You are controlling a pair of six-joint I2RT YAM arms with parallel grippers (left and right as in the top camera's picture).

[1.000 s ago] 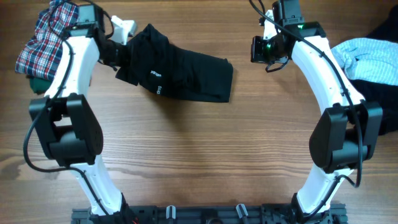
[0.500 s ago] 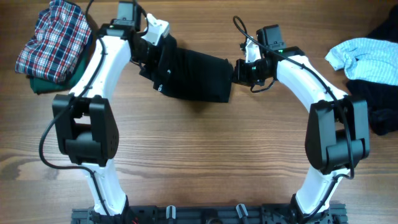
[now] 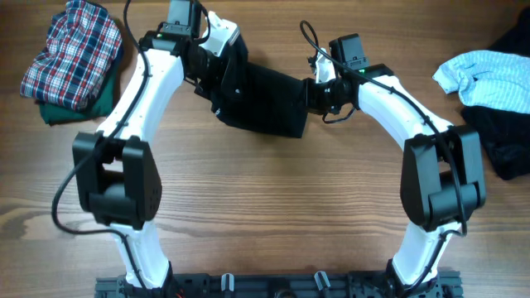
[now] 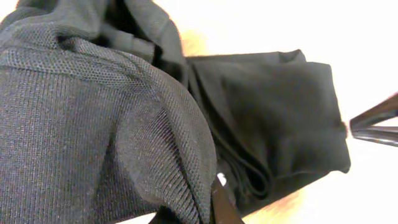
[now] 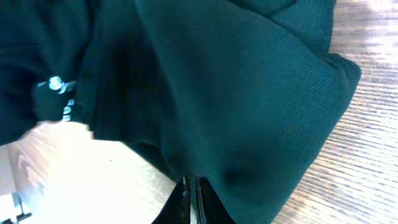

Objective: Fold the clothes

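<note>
Now, black shirt far-centre on the table, folded into a rough slab, long side running left to right, right end flat on the wood, left end bunched and raised. Left gripper at that left end, closed tight with the bunched cloth caught in it. From the left wrist, knit fabric heaped right up against the camera, two dark fingertips poking out beneath, the flat folded part lying beyond. Right gripper at the shirt's right edge, closed, fingertips almost together and pointing into that edge from the right. From the right wrist, tips touching the cloth's border just above bare wood, but impossible to tell whether any fabric is pinched between them. Small white logo print at the left of that view, beside a fold. Both arms rooted at the near edge, arching toward each other over the far half of the table. Far left: plaid garment heaped on a green garment, well apart from the shirt. Far right: crumpled light blue garment touching a dark garment just nearer, at the table's right edge, likewise well apart from the shirt.
</note>
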